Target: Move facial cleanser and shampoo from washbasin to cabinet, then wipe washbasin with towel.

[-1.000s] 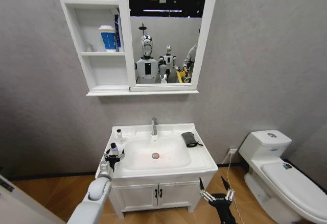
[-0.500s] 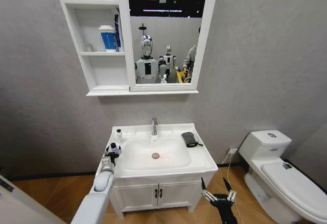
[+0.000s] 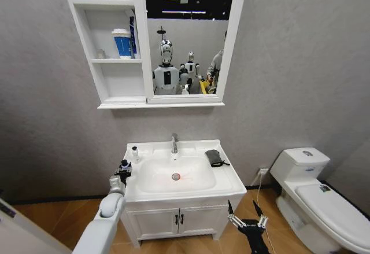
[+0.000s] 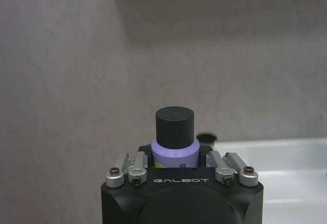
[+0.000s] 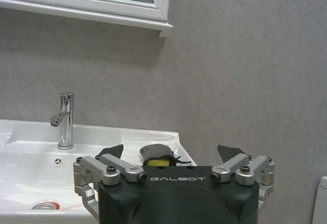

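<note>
The left gripper sits at six o'clock, its black housing lettered GALBOT and its silver linkages splayed to either side. Clamped between its fingers stands a bottle, upright, with a lilac shoulder and a black round cap pointing toward twelve o'clock. Just past the bottle, at about four o'clock from the cap, a small dark cap peeks out. Behind it, the white rim of the washbasin runs toward three o'clock. A grey mottled wall rises beyond.
</note>
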Robot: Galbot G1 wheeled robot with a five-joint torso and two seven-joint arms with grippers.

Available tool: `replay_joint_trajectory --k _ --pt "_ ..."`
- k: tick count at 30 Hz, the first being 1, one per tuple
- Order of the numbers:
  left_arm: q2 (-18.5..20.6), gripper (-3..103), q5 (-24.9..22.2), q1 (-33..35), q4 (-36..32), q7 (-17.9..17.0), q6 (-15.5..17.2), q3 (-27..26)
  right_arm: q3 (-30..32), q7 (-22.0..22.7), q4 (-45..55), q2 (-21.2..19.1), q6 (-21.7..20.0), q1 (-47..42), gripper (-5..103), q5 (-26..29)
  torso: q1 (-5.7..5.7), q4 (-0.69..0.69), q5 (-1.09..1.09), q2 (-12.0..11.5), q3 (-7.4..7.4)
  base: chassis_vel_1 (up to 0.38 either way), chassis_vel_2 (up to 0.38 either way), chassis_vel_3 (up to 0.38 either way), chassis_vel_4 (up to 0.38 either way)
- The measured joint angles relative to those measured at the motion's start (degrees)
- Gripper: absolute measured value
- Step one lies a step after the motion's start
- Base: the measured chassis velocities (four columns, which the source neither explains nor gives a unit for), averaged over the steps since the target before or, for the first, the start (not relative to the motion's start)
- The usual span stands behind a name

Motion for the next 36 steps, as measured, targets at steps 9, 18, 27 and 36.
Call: replay_joint_trajectory --k 9,18,27,36 --pt "24.0 43 -24.0 -13.5 -15.4 -5.3 14.9 1.7 -1.2 0.0 -1.6 0.4 -0.1 2.3 100 -0.2 0.0 0.0 0.01 0.0 0.0 0.0 0.0 0.0 0.0" --pt "31.0 43 -36.3 -44.8 -4.7 -7.5 25.5 17.8 -1.0 0.0 -2.3 1.9 -0.1 3.3 100 -0.3 0.01 -0.01 -0.01 0.0 0.0 0.0 0.0 0.0 0.0" --pt "21.1 43 -40.8 -68.3 12.0 -9.2 30.3 31.5 0.5 0.7 -3.2 2.3 0.9 3.8 100 0.4 0.01 -0.01 0.01 0.0 0.01 0.0 0.0 0.0 0.0" --pt "12.1 43 -35.6 -76.0 27.4 -9.6 31.4 36.7 0.7 0.8 -4.0 2.5 1.4 4.3 100 1.1 0.02 -0.01 0.02 0.0 0.01 0.0 0.0 0.0 0.0"
